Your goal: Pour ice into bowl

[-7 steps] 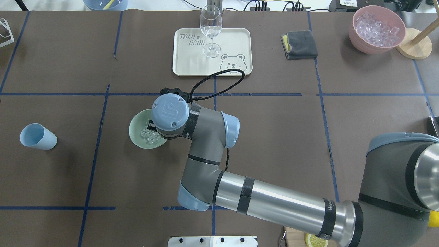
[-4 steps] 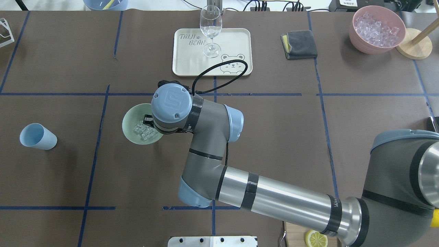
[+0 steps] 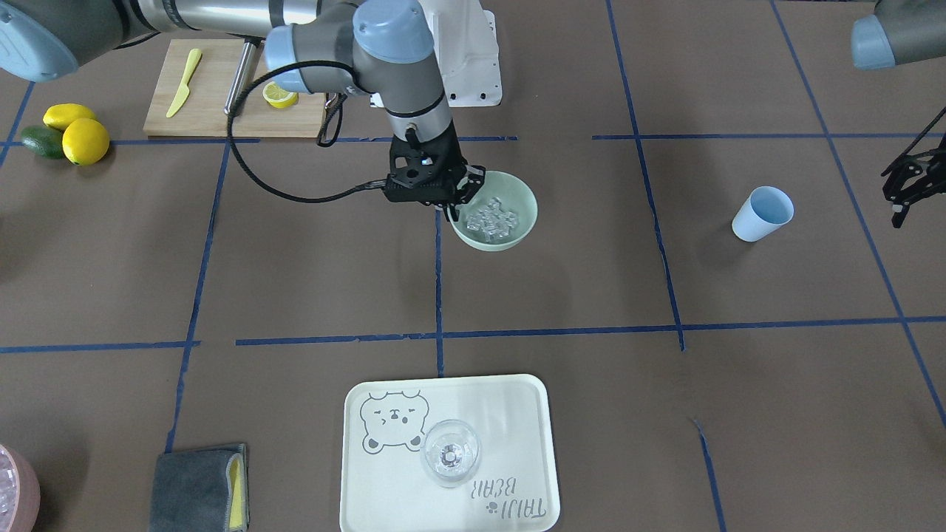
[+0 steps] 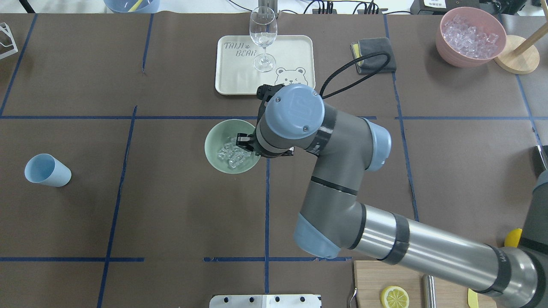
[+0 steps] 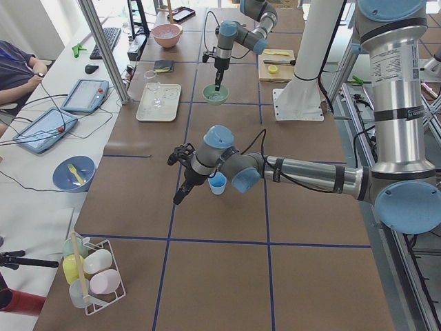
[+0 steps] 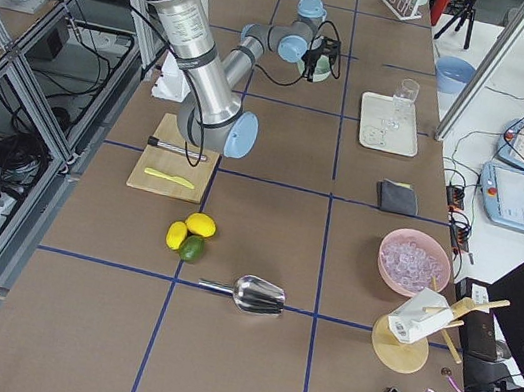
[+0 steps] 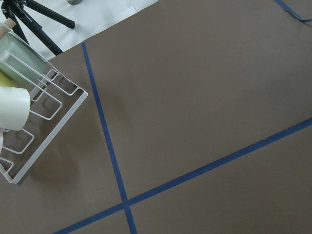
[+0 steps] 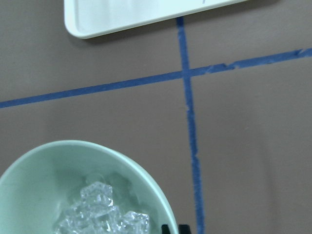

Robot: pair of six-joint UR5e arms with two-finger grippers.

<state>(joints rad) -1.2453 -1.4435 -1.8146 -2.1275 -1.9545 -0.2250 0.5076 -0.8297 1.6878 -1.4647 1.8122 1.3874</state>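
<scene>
The pale mint-green bowl stands upright with a heap of small clear ice cubes in it. My right gripper is shut on the bowl's right rim. In the front-facing view the bowl with the ice sits by a blue tape line, with the right gripper on its rim. The right wrist view shows the bowl's rim and the ice close below. My left gripper hangs open and empty beyond the light blue cup.
A cream tray with a wine glass lies just beyond the bowl. A pink bowl of ice and a grey cloth are at the far right. A cutting board with a lemon slice is near my base.
My right arm has carried the bowl with the ice to the right and a little farther away, toward the tray. The blue cup has not moved.
</scene>
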